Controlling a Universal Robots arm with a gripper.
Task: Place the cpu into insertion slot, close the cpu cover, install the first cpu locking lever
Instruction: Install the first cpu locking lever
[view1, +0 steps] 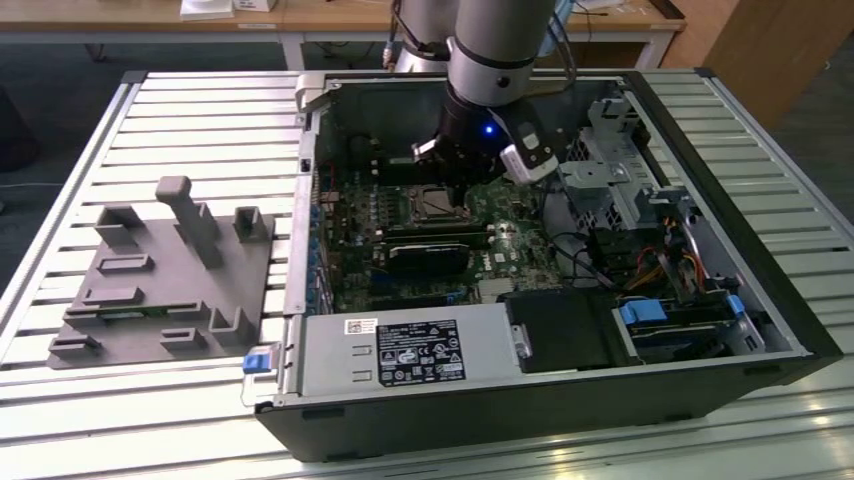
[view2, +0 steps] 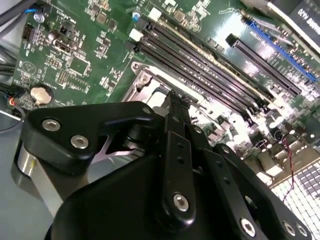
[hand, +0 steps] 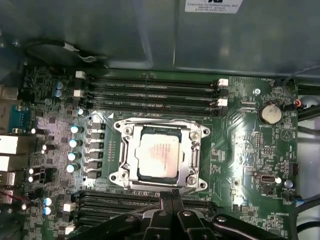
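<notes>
The cpu (hand: 159, 156) sits in the insertion slot (hand: 140, 176) under the closed cpu cover (hand: 192, 161); the end effector (hand: 172, 197) is clenched, empty, at its edge

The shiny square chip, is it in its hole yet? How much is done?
Yes. The dull silver square cpu lies in the insertion slot on the green motherboard, and the thin silvery cpu cover looks folded down around it. The black gripper hovers at the socket's edge, carrying nothing that I can see. Whether the locking lever is latched, I cannot tell.
</notes>
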